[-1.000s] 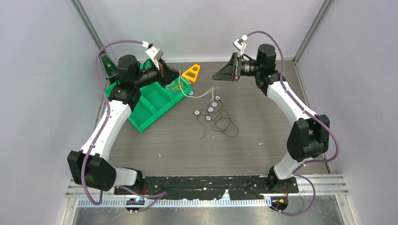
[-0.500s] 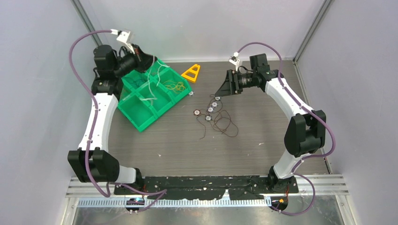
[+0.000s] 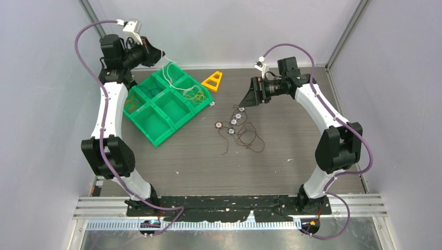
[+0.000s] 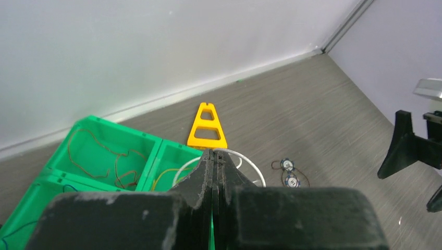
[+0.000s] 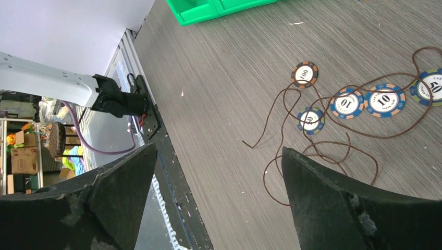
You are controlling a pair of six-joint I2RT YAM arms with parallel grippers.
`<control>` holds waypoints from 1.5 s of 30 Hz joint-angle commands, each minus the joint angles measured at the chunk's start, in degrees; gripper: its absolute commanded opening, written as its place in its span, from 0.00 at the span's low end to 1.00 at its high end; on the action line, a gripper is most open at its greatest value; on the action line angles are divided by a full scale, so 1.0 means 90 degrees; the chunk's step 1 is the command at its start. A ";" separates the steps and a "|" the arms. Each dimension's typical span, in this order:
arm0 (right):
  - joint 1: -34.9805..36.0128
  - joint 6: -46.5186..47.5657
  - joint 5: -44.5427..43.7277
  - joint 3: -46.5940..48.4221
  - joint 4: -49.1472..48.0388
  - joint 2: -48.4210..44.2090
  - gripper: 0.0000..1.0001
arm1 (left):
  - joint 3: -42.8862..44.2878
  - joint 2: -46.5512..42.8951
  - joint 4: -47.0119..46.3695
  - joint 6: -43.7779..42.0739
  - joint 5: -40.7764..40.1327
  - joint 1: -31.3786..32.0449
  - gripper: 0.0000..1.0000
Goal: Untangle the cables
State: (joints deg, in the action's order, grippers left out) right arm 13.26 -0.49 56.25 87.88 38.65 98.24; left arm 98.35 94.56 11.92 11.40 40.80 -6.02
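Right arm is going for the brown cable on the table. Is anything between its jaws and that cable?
Nothing visible stands between the open right gripper and the brown cable. However, poker chips lie among its loops and strands appear to run across some of them, so a pinch there may catch a chip.

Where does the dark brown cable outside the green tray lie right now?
In the top view the dark brown cable lies loose on the table, just right of centre, looping among the poker chips, right of the green tray.

table [image 3: 198, 166]: grey wood-grain | lying on it: green bin [image 3: 143, 130], yellow triangle [image 4: 207, 142], poker chips [image 5: 383, 100], brown cable [image 3: 248, 136]
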 commanded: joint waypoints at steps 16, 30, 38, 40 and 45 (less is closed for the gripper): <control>-0.0115 0.0331 -0.0136 0.0351 0.0127 0.0184 0.95 | -0.0845 0.0109 0.0829 -0.2226 -0.0187 -0.0338 0.00; -0.0081 0.0886 -0.0665 0.0425 0.0447 0.0444 0.99 | 0.0302 -0.1150 0.0485 -0.0715 0.1180 0.0610 0.00; -0.0074 0.0875 -0.0673 0.0494 0.0447 0.0497 1.00 | 0.0128 -0.1002 0.0770 -0.1135 0.0919 0.0584 0.00; -0.0076 0.0880 -0.0674 0.0461 0.0451 0.0476 1.00 | 0.0136 -0.0921 0.0867 -0.1233 0.0776 0.0567 0.00; -0.0076 0.0894 -0.0674 0.0450 0.0467 0.0466 1.00 | 0.0091 -0.0683 0.0964 -0.1614 0.0439 0.0390 0.00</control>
State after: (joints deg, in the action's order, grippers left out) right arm 12.51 6.31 50.09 89.80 42.57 103.37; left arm 99.44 87.42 19.68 0.03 47.97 -0.99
